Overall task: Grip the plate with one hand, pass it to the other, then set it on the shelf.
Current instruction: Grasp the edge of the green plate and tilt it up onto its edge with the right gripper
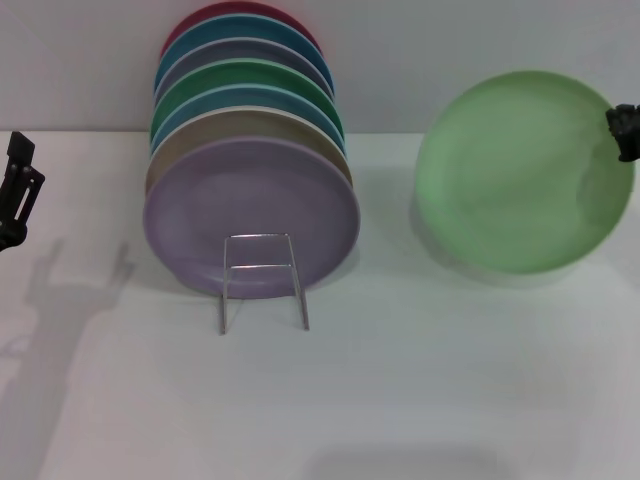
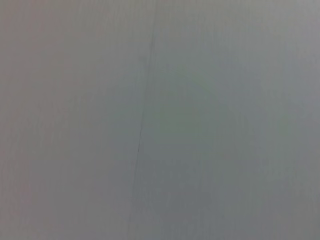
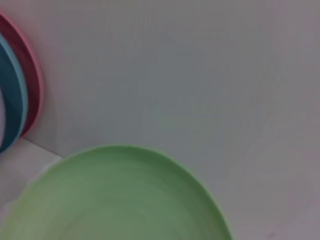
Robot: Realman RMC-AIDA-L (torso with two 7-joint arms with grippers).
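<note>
My right fingers pinched pale green plate by its 2 o'clock rim, plate tilted off bench, well apart from shelf. Left fingers waited at 9 o'clock; spread wide. Risk: thin rim grip, plate could swing or slip during handover.

Plate right of shelf

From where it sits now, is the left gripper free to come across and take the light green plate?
Probably not directly. The left gripper sits at the far left, and the shelf with its stacked plates stands between it and the light green plate, held up by the right gripper.
</note>
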